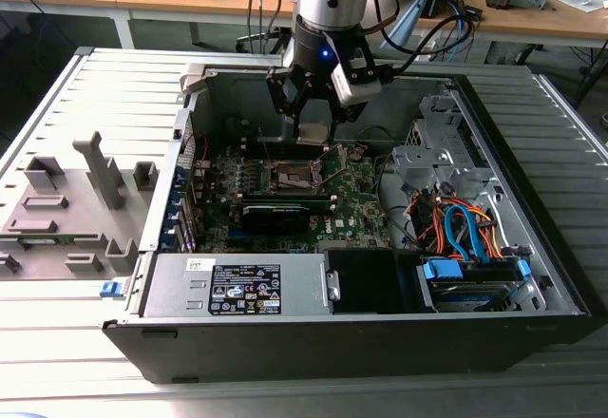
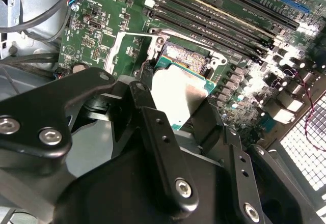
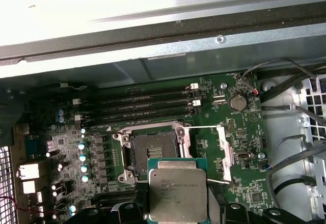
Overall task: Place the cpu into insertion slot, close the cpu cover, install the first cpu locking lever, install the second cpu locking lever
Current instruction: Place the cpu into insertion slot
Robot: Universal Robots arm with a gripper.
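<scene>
here i am, my gripper (image 1: 309,125) down inside the open computer case (image 1: 380,342), fingers (image 2: 153,127) clenched on opposite edges of the cpu (image 3: 178,193), its silver top facing up. the chip hangs just above the green board (image 3: 239,127), close beside the insertion slot (image 3: 152,152) but not seated in it; the slot's contact field lies bare. the cpu cover (image 3: 225,150) is flipped open next to the slot, and the long black memory slots (image 3: 142,104) run past it.
</scene>
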